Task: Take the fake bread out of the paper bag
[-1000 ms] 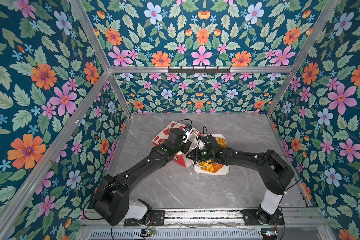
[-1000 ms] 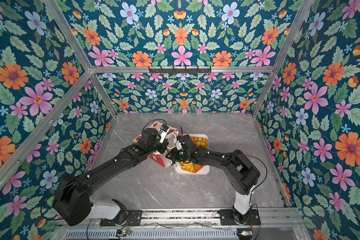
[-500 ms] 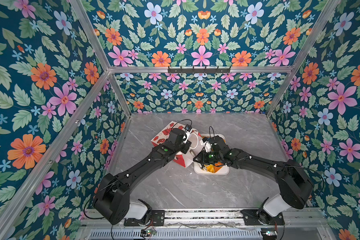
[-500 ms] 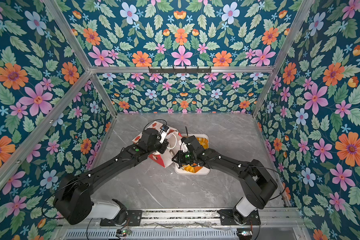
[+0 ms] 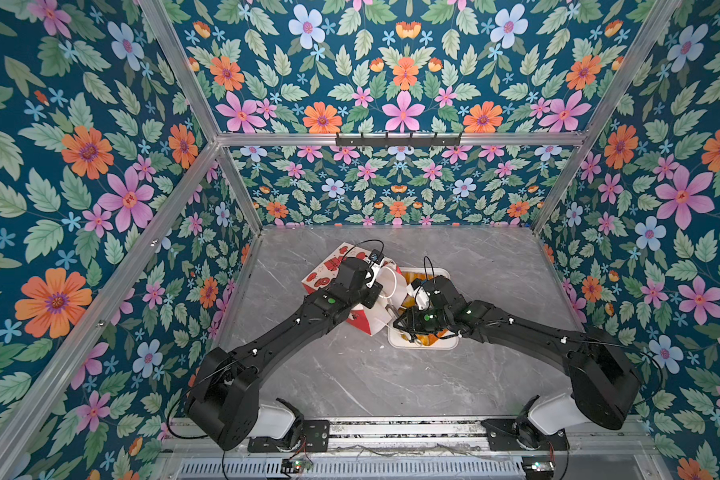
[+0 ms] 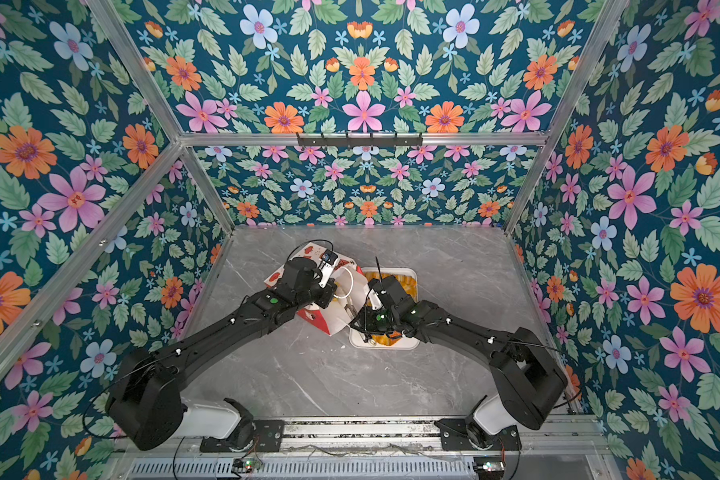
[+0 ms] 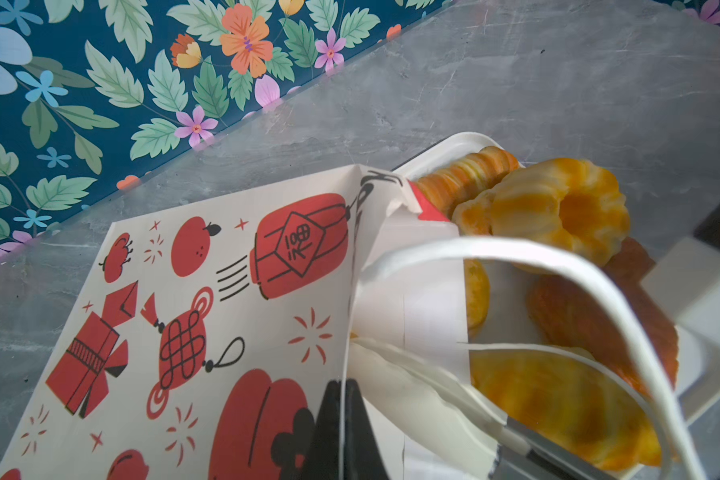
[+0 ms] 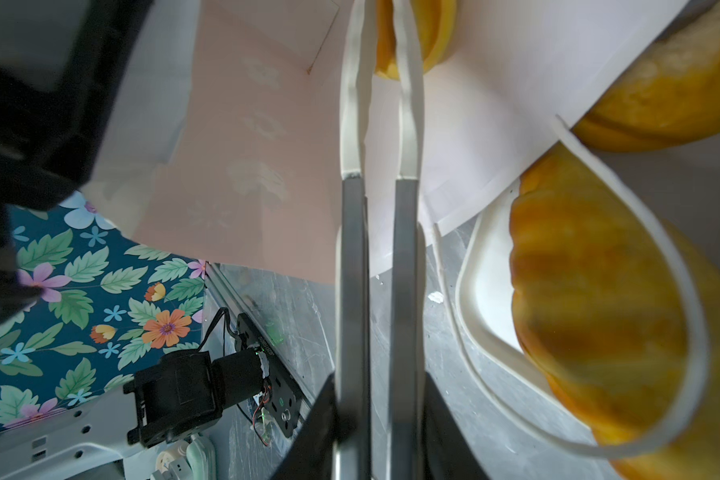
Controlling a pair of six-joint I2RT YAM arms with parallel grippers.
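Left arm (image 5: 292,328) and right arm (image 5: 516,328) stretched inward; left tool (image 7: 341,419) pinched tight, right tool (image 8: 381,62) narrowly parted.

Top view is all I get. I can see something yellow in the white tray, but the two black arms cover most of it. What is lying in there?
Observer: The left wrist view shows several pieces of fake bread in the white tray, among them a ring and a ribbed long loaf.
Operator: So is the bag empty now?
Observer: It seems not. In the right wrist view a yellow piece shows inside the paper bag. The right hand points at it with its two thin fingers slightly apart.
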